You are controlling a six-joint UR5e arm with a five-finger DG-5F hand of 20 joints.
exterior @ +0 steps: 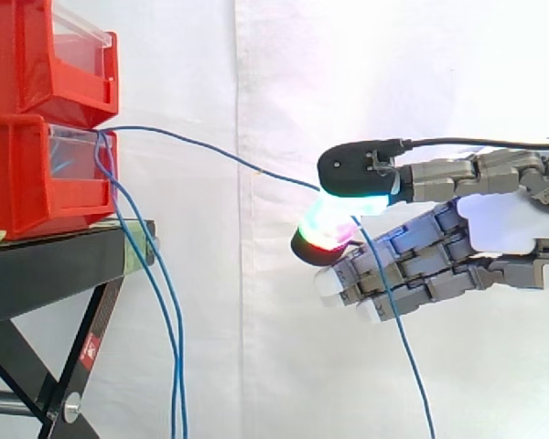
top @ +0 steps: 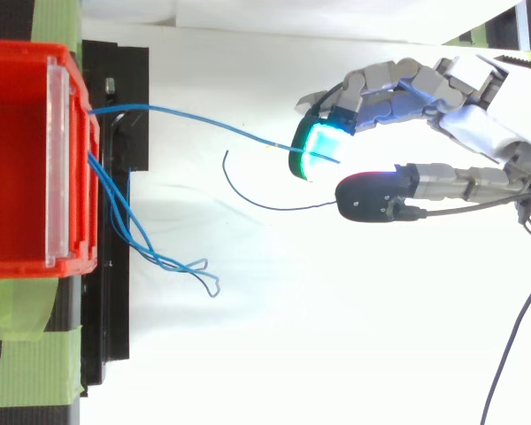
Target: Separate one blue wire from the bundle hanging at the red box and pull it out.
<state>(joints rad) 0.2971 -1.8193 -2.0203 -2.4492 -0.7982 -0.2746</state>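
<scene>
Blue wire pinched, drawn clear of the bundle

The wire (exterior: 238, 160) looks thin, light and limp. It runs from the red bin's (exterior: 37, 174) front, at the stand's (exterior: 46, 265) edge, to the hand's (exterior: 494, 219) fingers (exterior: 348, 169), which pinch it partway along, its tail dangling below. Likely slick — a firm pinch suits. The bundle (exterior: 156, 293) hangs beside the stand, with open room before the curtain (exterior: 256, 347).
</scene>
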